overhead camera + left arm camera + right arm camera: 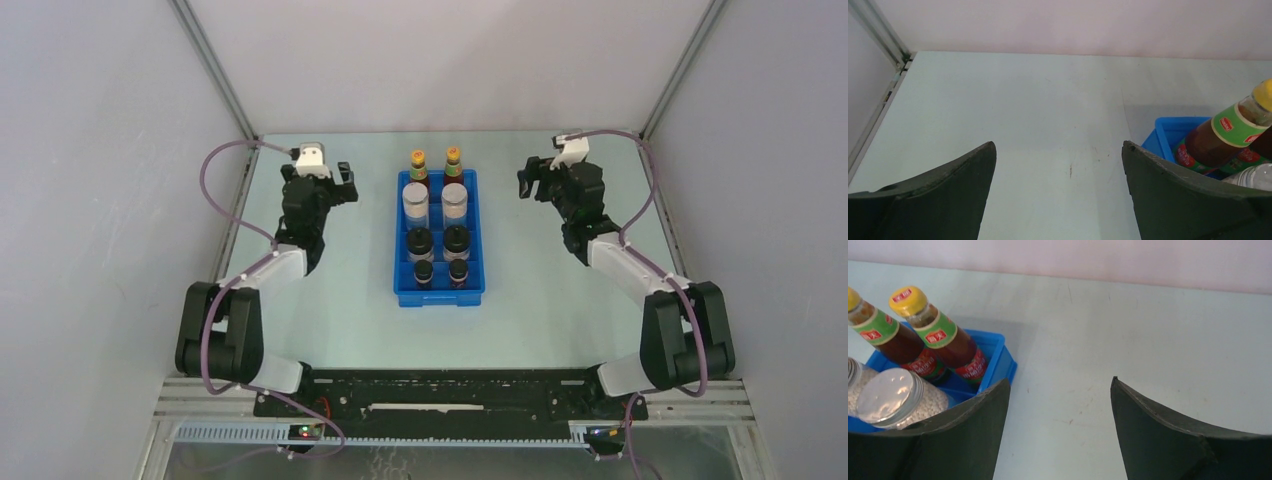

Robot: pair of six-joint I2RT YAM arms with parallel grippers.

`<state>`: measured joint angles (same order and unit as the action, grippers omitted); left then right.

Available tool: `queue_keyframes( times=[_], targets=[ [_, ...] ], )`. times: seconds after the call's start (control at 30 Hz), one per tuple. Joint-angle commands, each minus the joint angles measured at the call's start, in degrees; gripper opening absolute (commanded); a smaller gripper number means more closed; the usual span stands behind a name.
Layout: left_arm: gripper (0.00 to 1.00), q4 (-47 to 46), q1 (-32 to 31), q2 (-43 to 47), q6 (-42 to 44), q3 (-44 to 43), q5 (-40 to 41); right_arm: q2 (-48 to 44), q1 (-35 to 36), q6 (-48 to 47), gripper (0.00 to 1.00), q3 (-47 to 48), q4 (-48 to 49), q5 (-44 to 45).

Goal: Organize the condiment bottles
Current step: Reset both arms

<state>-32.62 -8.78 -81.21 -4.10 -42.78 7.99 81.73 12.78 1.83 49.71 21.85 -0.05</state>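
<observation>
The condiment bottles stand in pairs inside a blue tray [401, 285] at the table's middle. At its far end are two red sauce bottles with yellow caps [418, 165] [938, 335], then two grey-lidded jars [415, 203] [890, 397], two black-lidded jars [421, 243] and two tiny dark jars [423, 272] at the near end. My left gripper [345, 185] [1058, 147] hangs open left of the tray, with only bare table between its fingers. My right gripper [528, 180] [1060, 382] hangs open right of the tray, also holding nothing.
Grey booth walls and metal frame posts [215, 75] close in the table on three sides. Bare table surface [540, 320] lies around the tray. The arms' bases sit on the black rail [440, 400] at the near edge.
</observation>
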Motion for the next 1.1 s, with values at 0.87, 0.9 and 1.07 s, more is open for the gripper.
queue_keyframes(
  times=[0.87, 0.9, 1.07],
  targets=[
    [0.99, -7.85, 6.33, -8.31, -3.46, -6.15, -14.43, 10.37, -1.11, 1.48, 0.90, 9.00, 0.43, 7.08],
    [0.99, -7.89, 6.36, -8.39, -3.46, -6.17, -14.43, 10.48, -1.04, 1.51, 0.90, 9.00, 0.47, 7.15],
    [1.00, -7.98, 6.34, -8.35, -3.55, -6.21, -14.55, 10.77, -0.74, 1.60, 0.90, 9.00, 0.83, 7.99]
  ],
)
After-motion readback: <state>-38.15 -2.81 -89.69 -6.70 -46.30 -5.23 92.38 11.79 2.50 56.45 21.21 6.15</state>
